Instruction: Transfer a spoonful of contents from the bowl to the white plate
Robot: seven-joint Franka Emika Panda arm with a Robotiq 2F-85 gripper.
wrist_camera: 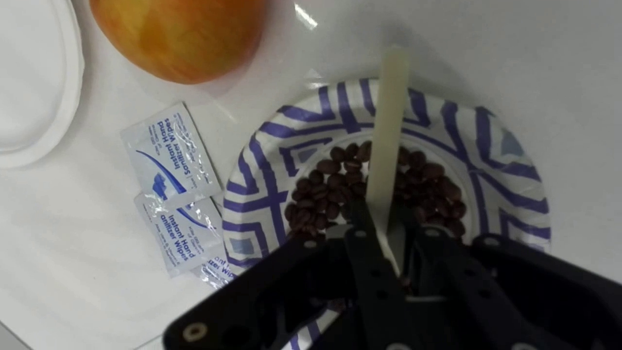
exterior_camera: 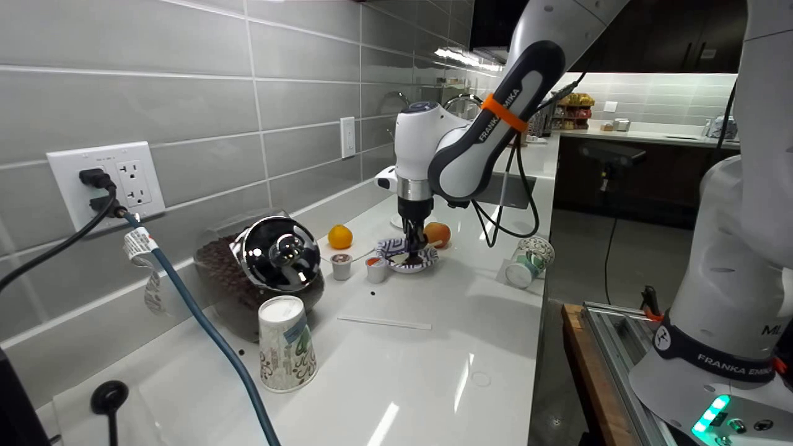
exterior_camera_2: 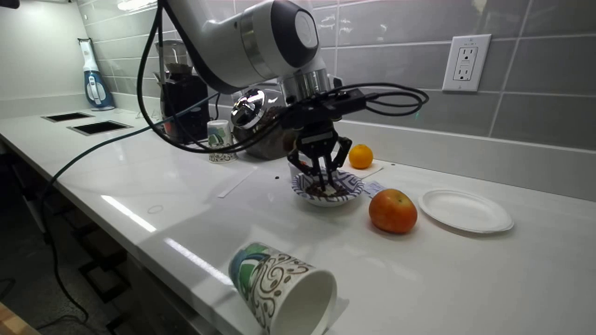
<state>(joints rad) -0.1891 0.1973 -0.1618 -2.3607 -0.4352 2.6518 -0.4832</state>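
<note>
The bowl (exterior_camera: 409, 269) with the purple patterned rim stands on the counter in both exterior views (exterior_camera_2: 301, 190) and fills the middle of the wrist view (wrist_camera: 257, 189). It holds dark brown beans. A pale spoon (wrist_camera: 389, 112) lies across it, its handle sticking out over the rim; the handle also shows in an exterior view (exterior_camera: 436, 243). My gripper (wrist_camera: 381, 218) points down into the bowl (exterior_camera_2: 327, 184). Its fingers are close together, one on each side of the handle, shut on it. The spoon's scoop end is mostly hidden. The white plate (exterior_camera_2: 465, 211) stands apart, beyond the apple; its edge shows (wrist_camera: 73, 73).
A red-orange apple (exterior_camera_2: 393, 211) stands between bowl and plate. Wipe packets (wrist_camera: 167, 150) lie against the bowl. Small creamer cups (exterior_camera: 341, 267), an orange (exterior_camera: 340, 236) and a bean jar (exterior_camera: 229, 266) are near. A paper cup (exterior_camera_2: 284, 288) lies at the counter edge; another stands upright (exterior_camera: 286, 347).
</note>
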